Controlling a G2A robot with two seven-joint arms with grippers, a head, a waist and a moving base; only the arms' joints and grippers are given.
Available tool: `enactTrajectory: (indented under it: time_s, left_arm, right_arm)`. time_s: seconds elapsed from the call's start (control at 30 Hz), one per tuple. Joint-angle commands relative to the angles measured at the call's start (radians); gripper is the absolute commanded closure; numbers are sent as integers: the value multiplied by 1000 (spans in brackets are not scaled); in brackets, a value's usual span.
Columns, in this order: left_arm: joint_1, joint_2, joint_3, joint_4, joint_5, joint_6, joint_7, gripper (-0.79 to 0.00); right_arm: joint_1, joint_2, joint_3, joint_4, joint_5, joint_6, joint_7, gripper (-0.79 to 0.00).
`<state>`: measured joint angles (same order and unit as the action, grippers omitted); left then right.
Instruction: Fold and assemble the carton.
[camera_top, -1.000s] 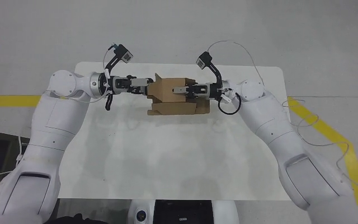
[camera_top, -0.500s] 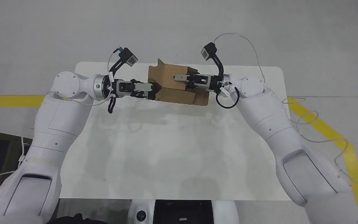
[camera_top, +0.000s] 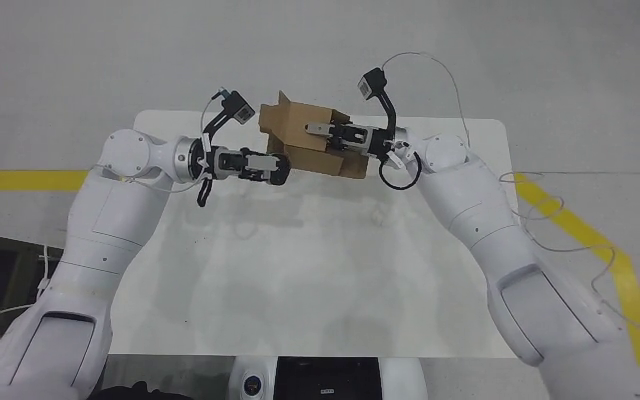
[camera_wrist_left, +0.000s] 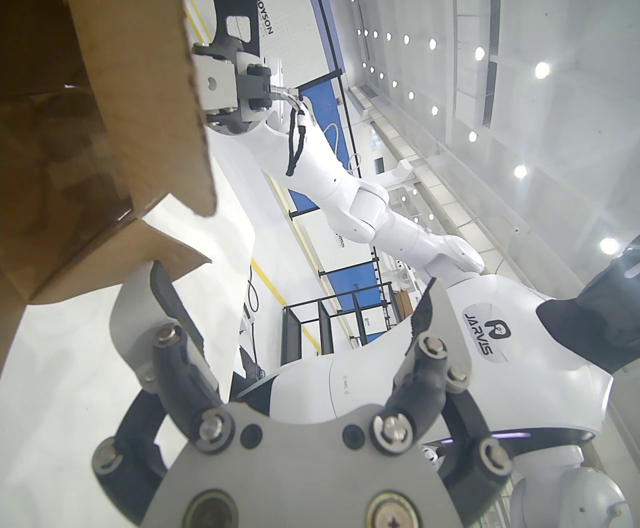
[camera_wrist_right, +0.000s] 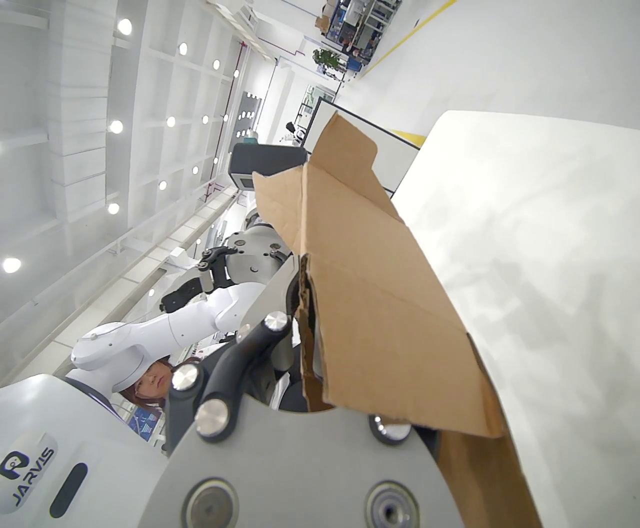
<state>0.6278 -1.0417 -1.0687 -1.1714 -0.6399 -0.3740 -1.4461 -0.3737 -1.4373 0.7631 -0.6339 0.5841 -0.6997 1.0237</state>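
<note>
**Carton half-formed, flaps left to fold**

Above the table (camera_top: 300, 290), the left gripper (camera_top: 279, 169) hangs spread wide and empty, just beside a loose flap (camera_wrist_left: 167, 247). Beyond, the carton (camera_top: 292, 121) tilts over the far edge, body opened, flaps unfolded, the right gripper (camera_top: 322, 131) clamped on its wall.

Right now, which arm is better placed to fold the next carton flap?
Left. The left gripper is open and free beside a loose flap of the carton, while the right gripper is clamped on it.
</note>
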Motion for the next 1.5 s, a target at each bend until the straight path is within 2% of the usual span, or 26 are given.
enactTrajectory:
  time_s: [0.0,0.87,1.07,1.2,1.47]
  left_arm:
    - [-1,-1,2,1,0,-2,2,-785]
    - [7,5,-28,2,9,-13,13,-785]
    - [6,21,-75,38,63,-35,35,-785]
    - [0,34,-94,82,172,-72,72,-785]
    - [-14,32,-54,137,294,-82,102,-785]
  right_arm:
    - [-4,-4,-1,-4,2,2,4,0]
    - [-18,-36,39,31,36,10,83,0]
    - [-16,-21,76,74,43,31,127,0]
    - [-19,0,107,65,45,79,175,0]
    - [-47,50,175,-21,36,136,232,0]
